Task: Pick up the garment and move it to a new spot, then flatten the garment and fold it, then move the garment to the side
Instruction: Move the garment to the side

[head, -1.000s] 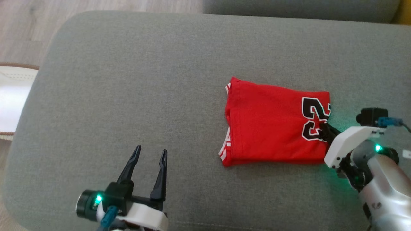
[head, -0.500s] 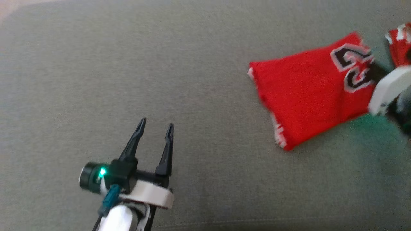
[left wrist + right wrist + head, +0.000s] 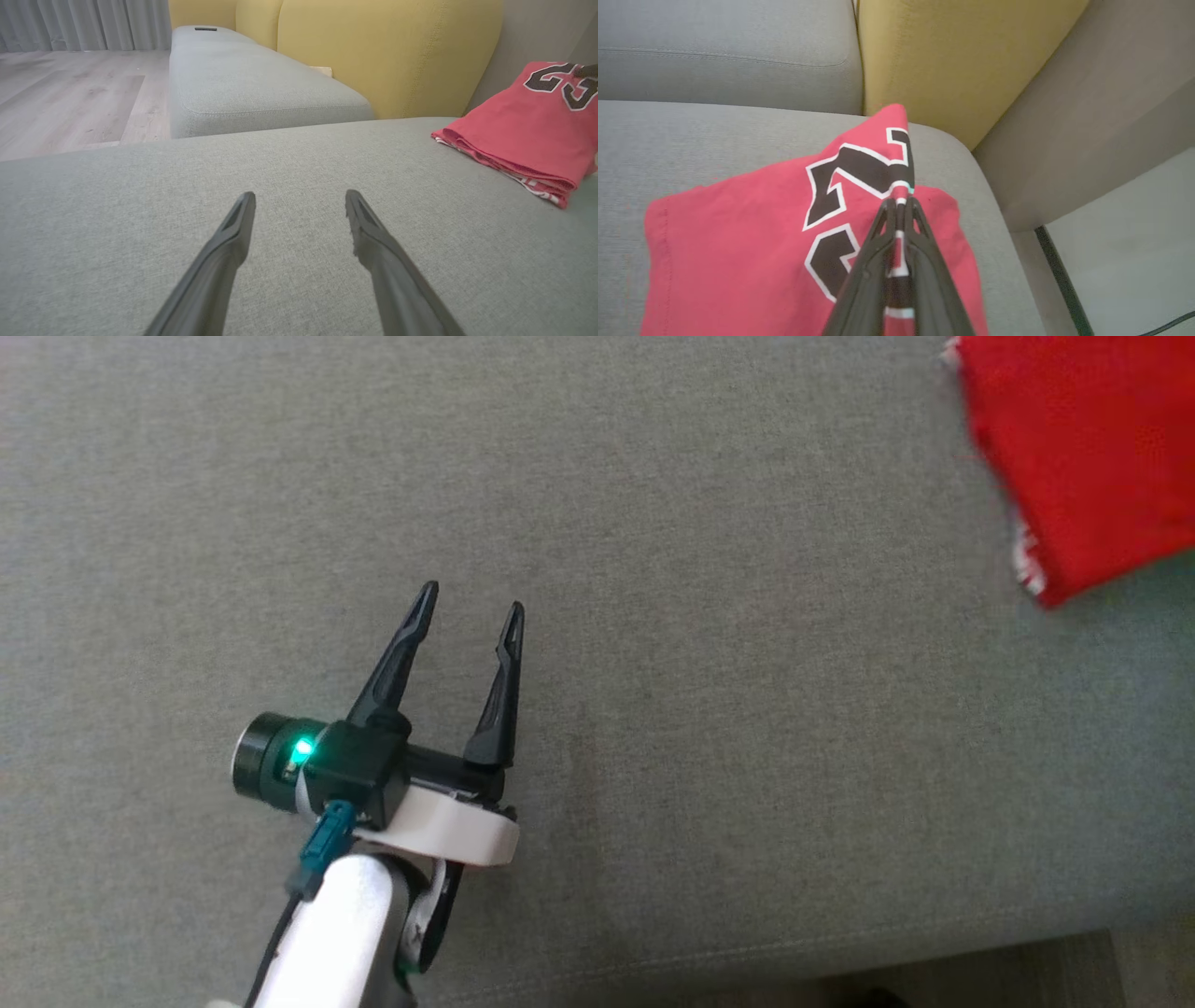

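While left pincer (image 3: pixel 472 596) gapes wide, right pincer (image 3: pixel 900 201) clamps the garment (image 3: pixel 738 242).

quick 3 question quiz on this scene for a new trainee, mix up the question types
1. True or false: the right claw is shut on the jersey.
2. The left claw is: A) shut on the jersey B) open, holding nothing C) shut and empty.
3. Fill in: the number printed on the jersey is ___.
Key: 1 true; 2 B; 3 23.
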Robot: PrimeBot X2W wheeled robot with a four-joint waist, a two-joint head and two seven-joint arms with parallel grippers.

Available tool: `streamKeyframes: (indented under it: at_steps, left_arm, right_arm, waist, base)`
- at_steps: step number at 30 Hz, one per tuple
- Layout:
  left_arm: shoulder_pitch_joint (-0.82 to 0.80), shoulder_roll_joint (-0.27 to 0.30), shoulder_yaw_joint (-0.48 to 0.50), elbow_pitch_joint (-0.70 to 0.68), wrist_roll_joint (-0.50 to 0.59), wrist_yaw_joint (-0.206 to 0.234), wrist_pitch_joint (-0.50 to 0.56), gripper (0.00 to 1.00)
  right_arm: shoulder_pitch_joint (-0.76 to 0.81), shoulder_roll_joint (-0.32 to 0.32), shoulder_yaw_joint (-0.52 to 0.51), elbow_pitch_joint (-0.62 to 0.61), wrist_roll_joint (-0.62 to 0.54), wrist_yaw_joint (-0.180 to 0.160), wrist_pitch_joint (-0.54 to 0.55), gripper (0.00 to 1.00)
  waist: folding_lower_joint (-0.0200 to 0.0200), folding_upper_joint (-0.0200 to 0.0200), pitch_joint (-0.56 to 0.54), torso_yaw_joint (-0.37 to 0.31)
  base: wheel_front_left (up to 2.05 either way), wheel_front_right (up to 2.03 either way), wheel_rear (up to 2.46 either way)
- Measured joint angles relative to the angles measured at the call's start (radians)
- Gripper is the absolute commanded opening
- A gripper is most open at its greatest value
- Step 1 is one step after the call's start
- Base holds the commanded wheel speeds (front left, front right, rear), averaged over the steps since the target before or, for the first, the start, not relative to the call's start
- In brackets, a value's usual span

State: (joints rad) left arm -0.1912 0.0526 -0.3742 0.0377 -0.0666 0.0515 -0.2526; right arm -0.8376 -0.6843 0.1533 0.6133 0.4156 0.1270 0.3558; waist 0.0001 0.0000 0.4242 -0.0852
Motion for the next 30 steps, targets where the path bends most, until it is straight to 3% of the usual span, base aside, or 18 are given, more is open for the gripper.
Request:
streamKeyframes:
  at_steps: [6,7,8,11,13,21,30]
  left_arm:
    - [-0.008,0.0,-0.006,0.002,-0.001,-0.007,0.0,1.0]
    - [-0.014,0.0,-0.008,0.002,-0.004,-0.007,0.0,1.0]
    - [-0.022,0.0,-0.009,0.001,-0.011,-0.007,0.0,1.0]
    - [-0.037,0.0,-0.012,-0.005,-0.022,-0.002,0.0,1.0]
    - [-0.037,0.0,-0.009,-0.01,-0.025,0.007,0.0,1.0]
    - [0.031,-0.002,0.046,-0.007,-0.054,0.044,-0.004,1.0]
    - [0.152,-0.003,0.125,-0.001,-0.076,0.063,-0.004,1.0]
  right_arm:
    - [0.004,-0.072,-0.093,-0.041,-0.054,0.0,0.046,0.0]
    - [0.009,-0.073,-0.112,-0.049,-0.07,0.0,0.052,0.85]
    - [0.013,-0.073,-0.127,-0.058,-0.081,0.0,0.053,1.0]
    - [0.037,-0.061,-0.179,-0.086,-0.143,0.0,0.034,1.0]
    - [0.06,-0.02,-0.206,-0.109,-0.179,0.0,0.021,1.0]
    - [0.225,0.217,-0.188,-0.169,-0.23,0.0,-0.036,1.0]
    - [0.457,0.458,-0.145,-0.159,-0.194,0.0,-0.266,1.0]
  waist:
    - [0.0,0.0,0.037,-0.004]
    - [0.0,0.0,0.041,-0.003]
    - [0.0,0.0,0.044,0.0]
    - [0.0001,0.0,0.042,0.008]
    - [-0.0001,0.0,0.028,0.013]
    - [-0.0002,0.0,-0.085,0.027]
    - [-0.0002,0.0,-0.251,0.067]
  base:
    - [0.0,0.0,0.0]
    - [0.0,0.0,0.0]
    - [0.0,0.0,0.0]
    - [0.0,0.0,0.0]
    - [0.0,0.0,0.0]
    - [0.0,0.0,0.0]
    - [0.0,0.0,0.0]
